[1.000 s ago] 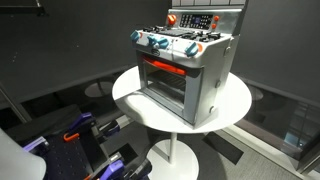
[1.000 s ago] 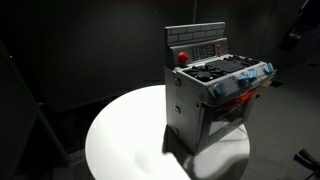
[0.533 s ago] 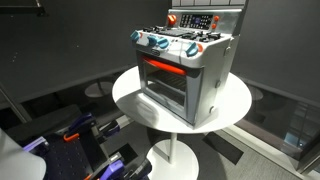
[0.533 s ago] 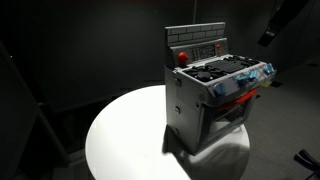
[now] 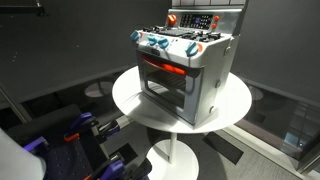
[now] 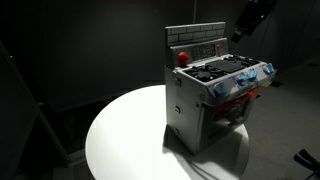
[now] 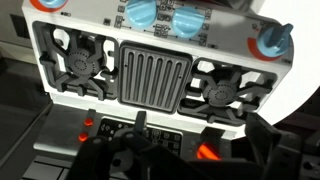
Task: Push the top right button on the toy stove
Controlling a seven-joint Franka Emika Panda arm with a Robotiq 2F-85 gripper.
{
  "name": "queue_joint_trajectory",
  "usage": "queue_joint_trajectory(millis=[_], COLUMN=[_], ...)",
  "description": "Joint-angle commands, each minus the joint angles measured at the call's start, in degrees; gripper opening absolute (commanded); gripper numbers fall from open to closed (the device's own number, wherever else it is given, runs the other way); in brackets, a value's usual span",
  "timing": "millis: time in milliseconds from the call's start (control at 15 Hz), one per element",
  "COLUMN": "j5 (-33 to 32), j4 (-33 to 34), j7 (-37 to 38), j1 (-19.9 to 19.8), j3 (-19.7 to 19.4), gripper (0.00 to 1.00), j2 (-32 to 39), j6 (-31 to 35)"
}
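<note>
The toy stove is a silver-grey box with a red-handled oven door, blue-and-white knobs and black burners. It stands on a round white table and shows in both exterior views. Its upright back panel carries a red knob at one end. My gripper hangs above and behind the stove's far top corner, not touching it. In the wrist view my gripper looks down on the burners. Its dark fingers are apart, either side of the panel's red knob, and hold nothing.
The table's white rim is bare in front of the stove. Below the table, dark equipment with purple and orange parts sits on the floor. The surroundings are dark curtains and walls.
In an exterior view my gripper has moved in from the upper right towards the stove's back panel. The stove has not moved.
</note>
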Motion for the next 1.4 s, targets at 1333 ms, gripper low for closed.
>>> queue_joint_trajectory(millis=[1333], j5=[-26.3], j4=[19.6], j7=[24.8], j1=[-2.7], j3=[-10.7], gripper=[1.00], j2=[24.0], j6=[0.9])
